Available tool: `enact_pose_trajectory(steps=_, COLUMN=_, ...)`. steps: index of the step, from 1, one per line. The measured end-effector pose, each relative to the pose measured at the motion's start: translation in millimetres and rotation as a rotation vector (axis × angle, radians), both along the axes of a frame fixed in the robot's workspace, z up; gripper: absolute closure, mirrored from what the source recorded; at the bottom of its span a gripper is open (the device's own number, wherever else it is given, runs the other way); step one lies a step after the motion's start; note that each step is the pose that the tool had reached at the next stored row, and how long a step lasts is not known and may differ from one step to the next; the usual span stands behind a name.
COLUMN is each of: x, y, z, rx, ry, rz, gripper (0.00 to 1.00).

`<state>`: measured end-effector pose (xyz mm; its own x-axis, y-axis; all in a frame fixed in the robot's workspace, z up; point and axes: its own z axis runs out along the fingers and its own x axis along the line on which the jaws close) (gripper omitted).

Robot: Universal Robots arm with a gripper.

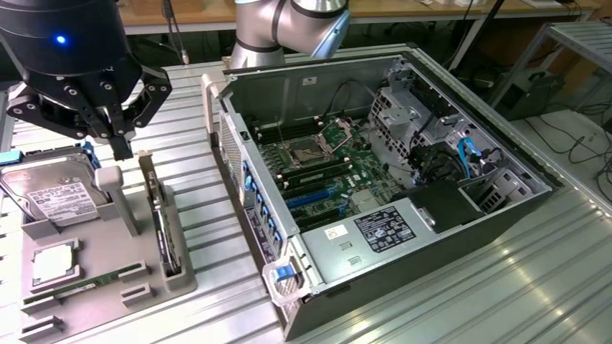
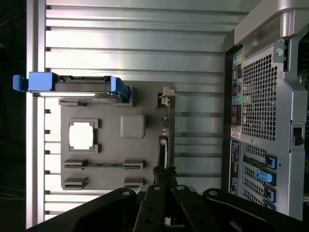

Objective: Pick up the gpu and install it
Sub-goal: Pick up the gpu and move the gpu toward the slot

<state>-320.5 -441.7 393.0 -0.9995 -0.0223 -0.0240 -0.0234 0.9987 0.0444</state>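
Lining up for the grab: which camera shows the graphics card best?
The exterior view: the graphics card stands on edge in the gray holder, its whole length unobstructed. In the wrist view it is a thin edge-on strip, with one end behind the end effector.

My gripper [image 1: 120,147] is black, with jointed links on small round pins and a blue lamp [image 1: 60,39] on its housing, and my arm [image 1: 256,32] is a silver tube with pale grey-blue joint caps.
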Motion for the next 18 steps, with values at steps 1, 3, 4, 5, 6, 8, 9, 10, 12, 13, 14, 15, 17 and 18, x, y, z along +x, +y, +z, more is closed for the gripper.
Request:
enact_pose_trajectory(steps=1, x=0.0, y=0.0, z=0.0, rx=0.0000, ry=-0.0001, rz=0.000, gripper=0.89)
enact_pose_trajectory(steps=3, x=0.0, y=0.0, z=0.0, rx=0.0000, ry=0.0000, rz=0.000, gripper=0.89)
enact_pose_trajectory(steps=4, x=0.0, y=0.0, z=0.0, rx=0.0000, ry=0.0000, rz=0.000, gripper=0.89)
enact_pose_trajectory(steps=5, x=0.0, y=0.0, z=0.0, rx=0.0000, ry=0.0000, rz=0.000, gripper=0.89)
enact_pose_trajectory(steps=6, x=0.0, y=0.0, z=0.0, rx=0.0000, ry=0.0000, rz=0.000, gripper=0.89)
enact_pose_trajectory(steps=8, x=0.0, y=0.0, z=0.0, rx=0.0000, ry=0.0000, rz=0.000, gripper=0.89)
enact_pose_trajectory(steps=9, x=0.0, y=0.0, z=0.0, rx=0.0000, ry=0.0000, rz=0.000, gripper=0.89)
enact_pose_trajectory(steps=10, x=0.0, y=0.0, z=0.0, rx=0.0000, ry=0.0000, rz=0.000, gripper=0.89)
enact_pose_trajectory(steps=12, x=0.0, y=0.0, z=0.0, rx=0.0000, ry=0.0000, rz=0.000, gripper=0.83)
enact_pose_trajectory(steps=13, x=0.0, y=0.0, z=0.0, rx=0.0001, ry=-0.0001, rz=0.000, gripper=0.83)
enact_pose_trajectory(steps=14, x=0.0, y=0.0, z=0.0, rx=0.0000, ry=0.0000, rz=0.000, gripper=0.76)
enact_pose_trajectory(steps=15, x=0.0, y=0.0, z=0.0, rx=0.0000, ry=0.0000, rz=0.000, gripper=0.71)
enact_pose_trajectory(steps=17, x=0.0, y=0.0, z=0.0, rx=0.0000, ry=0.0000, rz=0.000, gripper=0.71)
enact_pose_trajectory(steps=18, x=0.0, y=0.0, z=0.0, rx=0.0000, ry=0.0000, rz=0.000, gripper=0.64)
